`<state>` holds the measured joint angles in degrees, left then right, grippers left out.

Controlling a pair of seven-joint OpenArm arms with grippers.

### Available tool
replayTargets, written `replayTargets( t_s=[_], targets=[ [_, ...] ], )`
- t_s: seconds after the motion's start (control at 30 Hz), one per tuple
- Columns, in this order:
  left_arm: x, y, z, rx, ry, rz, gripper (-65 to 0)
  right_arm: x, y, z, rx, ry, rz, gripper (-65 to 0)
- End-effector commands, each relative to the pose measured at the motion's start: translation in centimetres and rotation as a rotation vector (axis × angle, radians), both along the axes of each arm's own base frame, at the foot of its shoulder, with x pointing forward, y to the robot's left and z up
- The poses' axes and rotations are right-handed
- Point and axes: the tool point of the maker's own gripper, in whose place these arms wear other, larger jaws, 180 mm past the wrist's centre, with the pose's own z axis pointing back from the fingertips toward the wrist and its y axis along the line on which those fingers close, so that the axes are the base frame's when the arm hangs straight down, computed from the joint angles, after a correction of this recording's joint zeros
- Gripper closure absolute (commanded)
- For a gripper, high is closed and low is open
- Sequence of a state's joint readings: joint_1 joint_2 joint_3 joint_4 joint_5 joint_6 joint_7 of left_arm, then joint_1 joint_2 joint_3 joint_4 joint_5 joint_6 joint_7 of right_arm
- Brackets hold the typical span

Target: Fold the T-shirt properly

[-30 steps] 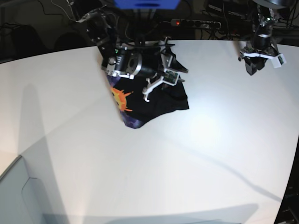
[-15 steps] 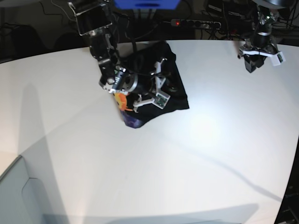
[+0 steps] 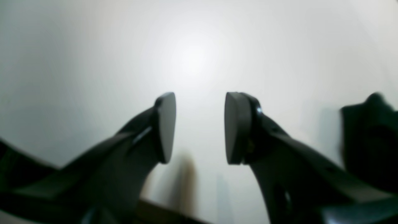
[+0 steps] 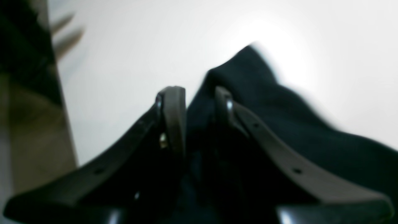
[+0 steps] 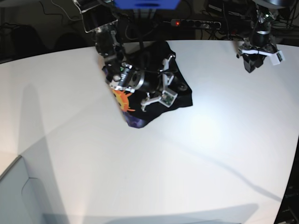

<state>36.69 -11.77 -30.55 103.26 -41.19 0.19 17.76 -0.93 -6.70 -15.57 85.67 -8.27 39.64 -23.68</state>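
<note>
The black T-shirt (image 5: 180, 95) lies bunched at the back middle of the white table (image 5: 187, 163). Its orange sun print (image 5: 122, 99) and a purple patch (image 5: 133, 122) show at its left and front edges. My right gripper (image 5: 156, 99) hangs low over the heap. In the right wrist view the right gripper (image 4: 197, 93) is part open over the T-shirt (image 4: 248, 102). My left gripper (image 5: 251, 65) hovers at the back right, far from the cloth. In the left wrist view the left gripper (image 3: 200, 102) is open, with only bare table between its pads (image 3: 166, 127).
A power strip (image 5: 196, 22) with a red light and cables lie in the dark behind the table's far edge. A grey surface (image 5: 18, 196) adjoins the table at the front left. A blurred dark shape (image 3: 370, 140) sits at the right of the left wrist view.
My right arm swung down and forward over the T-shirt, then shifted slightly right, dragging the cloth with it; a black flap now rises at the back. The left arm has barely moved.
</note>
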Motion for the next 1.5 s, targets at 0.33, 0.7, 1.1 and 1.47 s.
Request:
replayTargets(
  t_s=[0.33, 0.7, 1.1, 1.47],
  targets=[
    [0.5, -0.8, 1.3, -0.005, -0.052, 0.0, -25.2, 4.5, -10.1, 4.9, -0.014, -0.184, -0.26, -0.2],
    [-0.2, -0.6, 1.0, -0.002, -0.033, 0.003, -25.2, 6.0, -12.5, -1.2, 0.007, -0.02, -0.341, -0.3],
    [-0.4, -0.6, 0.8, -0.004, -0.027, 0.004, -25.2, 7.2, -14.1, 3.2, 0.044, -0.157, -0.394, -0.3],
    [-1.6, -0.6, 0.4, -0.001, 0.009, 0.003, -25.2, 10.1, -12.4, -1.2, 0.087, 0.004, -0.391, -0.3]
  ],
)
